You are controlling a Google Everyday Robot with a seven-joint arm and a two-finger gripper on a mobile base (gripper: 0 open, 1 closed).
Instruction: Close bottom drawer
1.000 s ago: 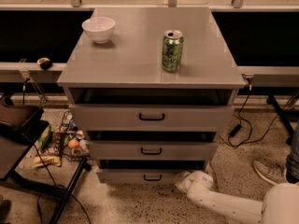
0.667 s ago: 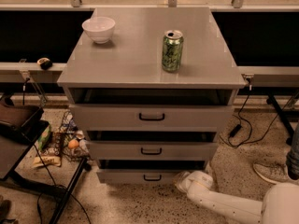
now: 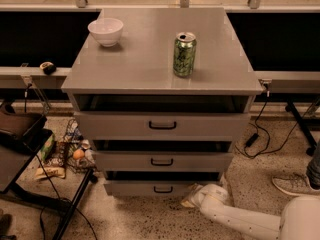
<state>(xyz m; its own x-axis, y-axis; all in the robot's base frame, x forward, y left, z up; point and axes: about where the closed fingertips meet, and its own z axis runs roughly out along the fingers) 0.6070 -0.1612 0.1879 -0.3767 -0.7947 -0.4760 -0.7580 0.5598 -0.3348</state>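
Observation:
The bottom drawer (image 3: 150,188) is the narrowest grey front at the foot of the grey cabinet, with a small black bar handle (image 3: 163,189). A dark gap shows above its front, under the middle drawer (image 3: 162,161). My white arm reaches in from the lower right along the floor. The gripper (image 3: 192,198) sits low at the right end of the bottom drawer's front, touching or nearly touching it. The fingers are spread open at the left of the wrist.
The widest top drawer (image 3: 162,125) stands out slightly. A green can (image 3: 184,54) and a white bowl (image 3: 105,31) stand on the cabinet top. A black stand and snack packets (image 3: 60,156) are on the floor at left. A person's shoe (image 3: 292,184) and cables are at right.

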